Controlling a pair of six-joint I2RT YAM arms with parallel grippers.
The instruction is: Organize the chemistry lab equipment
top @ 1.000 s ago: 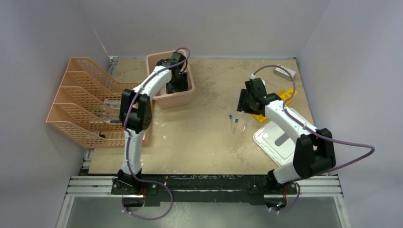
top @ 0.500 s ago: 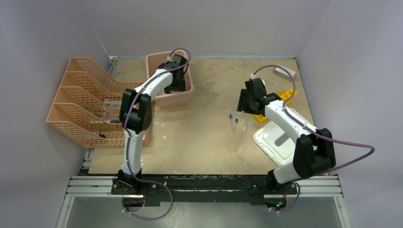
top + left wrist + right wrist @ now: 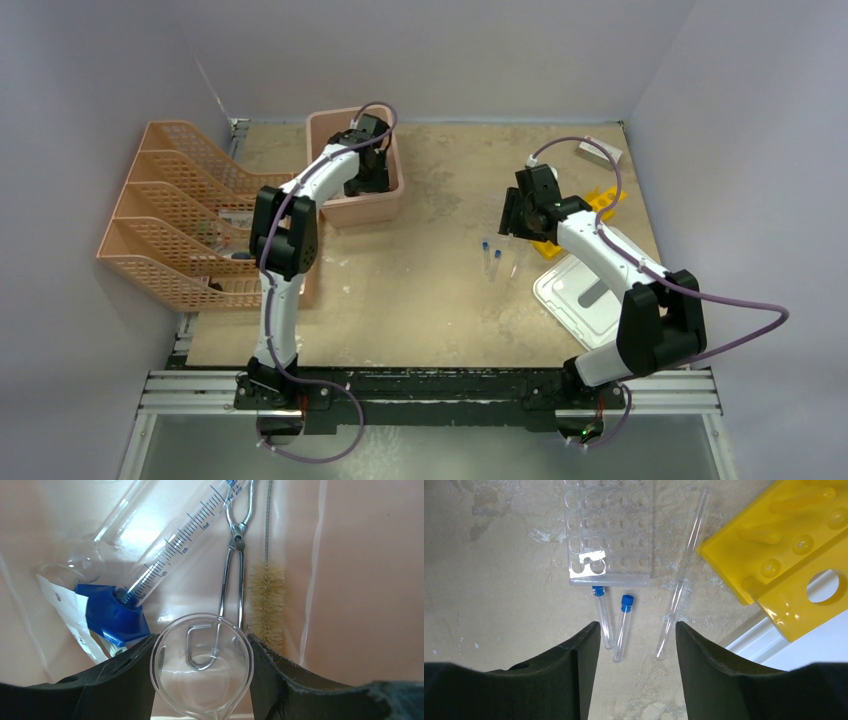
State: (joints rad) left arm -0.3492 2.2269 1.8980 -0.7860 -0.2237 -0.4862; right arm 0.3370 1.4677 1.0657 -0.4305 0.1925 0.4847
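Note:
Inside the pink bin, my left gripper is starting to open around a tiny glass beaker, held mouth-up between both jaws. Below it lie metal scissor-tongs, a wire tube brush and a graduated cylinder with a blue base. My right gripper hangs open over the table, with nothing between its fingers. Just ahead of it lie two blue-capped clear tubes, a clear rack, a clear test tube and a yellow holed rack.
Orange mesh file trays line the left edge of the table. The bin's white lid lies at the right, beside the yellow rack. A small pale box sits in the far right corner.
My left gripper has shifted slightly to the left with the beaker still in it. The right arm has not moved.

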